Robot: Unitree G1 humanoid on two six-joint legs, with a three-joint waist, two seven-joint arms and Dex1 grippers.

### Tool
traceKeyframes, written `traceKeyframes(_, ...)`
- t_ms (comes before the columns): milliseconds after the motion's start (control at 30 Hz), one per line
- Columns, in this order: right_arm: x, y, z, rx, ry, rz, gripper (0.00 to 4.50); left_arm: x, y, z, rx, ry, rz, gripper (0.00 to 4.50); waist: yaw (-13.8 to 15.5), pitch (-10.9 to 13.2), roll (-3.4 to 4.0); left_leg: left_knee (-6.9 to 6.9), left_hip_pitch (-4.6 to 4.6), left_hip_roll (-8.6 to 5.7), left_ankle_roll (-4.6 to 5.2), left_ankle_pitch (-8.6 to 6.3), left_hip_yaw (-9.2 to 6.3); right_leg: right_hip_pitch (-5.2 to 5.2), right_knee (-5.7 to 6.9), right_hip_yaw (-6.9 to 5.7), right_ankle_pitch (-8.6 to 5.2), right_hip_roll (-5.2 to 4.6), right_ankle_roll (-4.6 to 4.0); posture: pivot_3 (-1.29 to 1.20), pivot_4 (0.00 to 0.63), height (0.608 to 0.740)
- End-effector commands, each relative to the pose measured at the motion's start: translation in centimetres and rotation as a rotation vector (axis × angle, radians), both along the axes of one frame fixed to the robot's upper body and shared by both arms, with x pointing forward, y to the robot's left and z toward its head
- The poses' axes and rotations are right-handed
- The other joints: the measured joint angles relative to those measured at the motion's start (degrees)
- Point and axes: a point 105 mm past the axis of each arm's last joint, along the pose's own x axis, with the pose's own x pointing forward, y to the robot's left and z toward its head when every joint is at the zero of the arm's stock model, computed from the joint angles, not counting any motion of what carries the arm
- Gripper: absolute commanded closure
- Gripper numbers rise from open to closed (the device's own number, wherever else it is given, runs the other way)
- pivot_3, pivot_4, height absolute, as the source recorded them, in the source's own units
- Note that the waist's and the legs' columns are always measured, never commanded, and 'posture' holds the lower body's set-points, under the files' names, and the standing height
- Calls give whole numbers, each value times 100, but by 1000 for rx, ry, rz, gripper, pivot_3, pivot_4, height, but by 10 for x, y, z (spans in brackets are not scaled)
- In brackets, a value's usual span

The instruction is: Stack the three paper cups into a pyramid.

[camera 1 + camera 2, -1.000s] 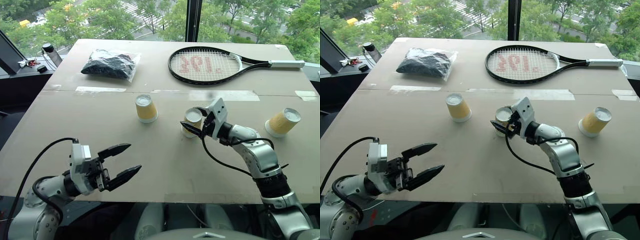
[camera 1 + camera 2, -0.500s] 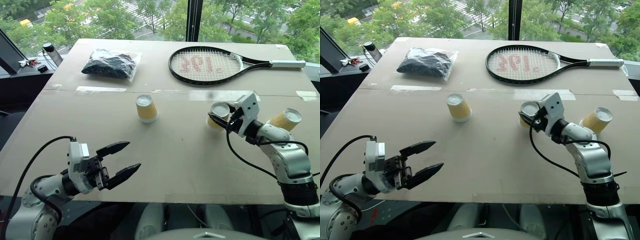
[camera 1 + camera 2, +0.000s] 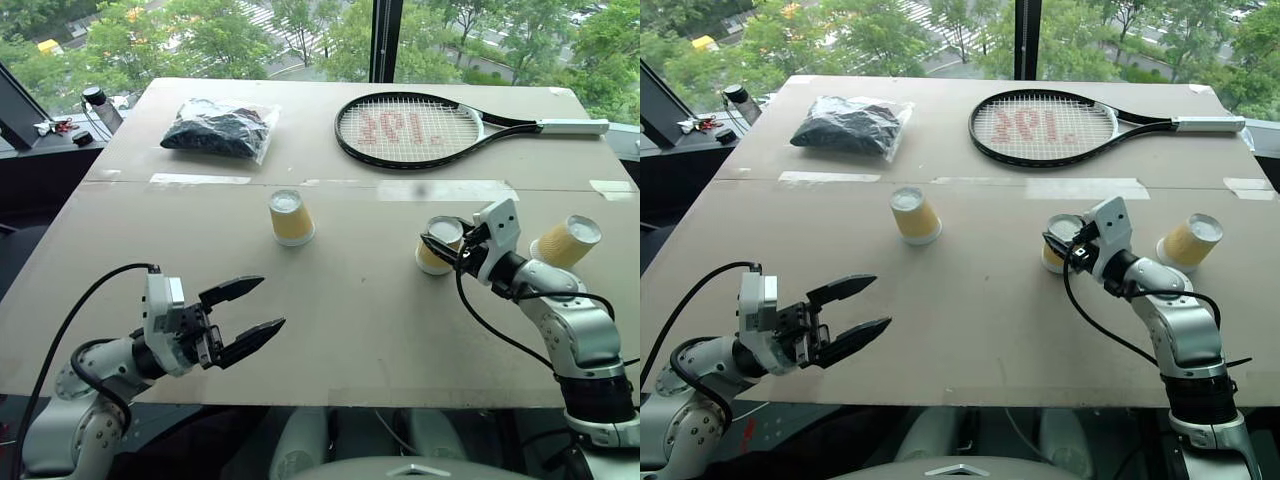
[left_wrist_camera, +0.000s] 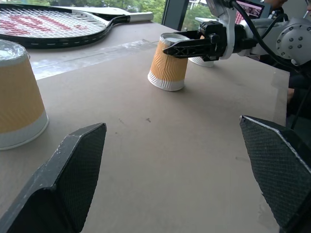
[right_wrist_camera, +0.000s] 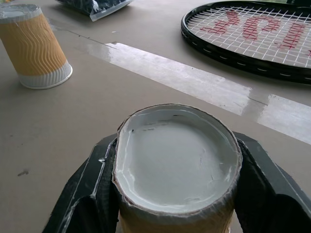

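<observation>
Beige tabletop (image 3: 330, 330) before a window with green trees beyond; three strips of clear tape across its middle seam. Tennis racket (image 3: 420, 130) at far right of centre, black frame, red logo on white strings, white grip pointing right. Clear bag of dark contents (image 3: 218, 130) at far left. Small dark items, a bottle among them, on a ledge off the far left corner.

Left claw (image 3: 262, 309) low at near left edge, level, black fingers spread wide apart, nothing between them, well apart from every cup.

Right claw (image 3: 432, 243) right of centre, closed around middle cup (image 3: 438, 245); fingers at the sides of the cup's upturned white base, seen from the right wrist. Middle cup inverted, wide rim down on the tabletop.

Left cup (image 3: 290, 217) inverted, standing alone near tabletop centre, just below the tape strip, well apart from the middle cup.

Right cup (image 3: 566, 243) inverted near the right edge, white base turned up, just beyond the right forearm.

All three cups yellow-orange, ribbed, none stacked on another.
</observation>
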Motion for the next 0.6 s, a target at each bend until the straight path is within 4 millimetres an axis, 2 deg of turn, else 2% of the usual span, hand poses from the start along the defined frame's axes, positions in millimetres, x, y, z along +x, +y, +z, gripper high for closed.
traceKeyframes(33,-1,-2,4,4,-22,14,463,0,2,5,0,-19,13,0,1,0,1,0,0,0,0,0,0,0,0,0,0,1,0,0,150,740)
traceKeyframes(67,-2,-4,6,-1,-32,15,37,2,4,6,-3,-21,28,0,2,1,1,0,0,0,0,0,0,0,1,0,0,1,0,0,150,740)
traceKeyframes(167,-12,-10,23,3,-108,46,37,19,14,10,-2,-50,155,0,21,2,2,0,-1,0,0,0,0,-1,1,-1,0,1,0,0,150,740)
traceKeyframes(333,-49,-9,51,33,-248,207,37,50,30,11,110,-70,314,0,41,5,0,4,-2,-3,0,0,-7,3,1,-6,1,6,3,0,150,740)
traceKeyframes(400,-66,-10,56,32,-257,269,37,64,33,13,141,-57,324,0,31,6,-2,5,-1,-2,1,0,-7,4,1,-7,1,9,3,0,150,740)
traceKeyframes(600,-96,-19,58,3,-269,284,37,107,32,19,220,-56,316,0,91,9,-8,16,-2,-4,1,0,-9,8,6,-26,1,43,6,0,150,740)
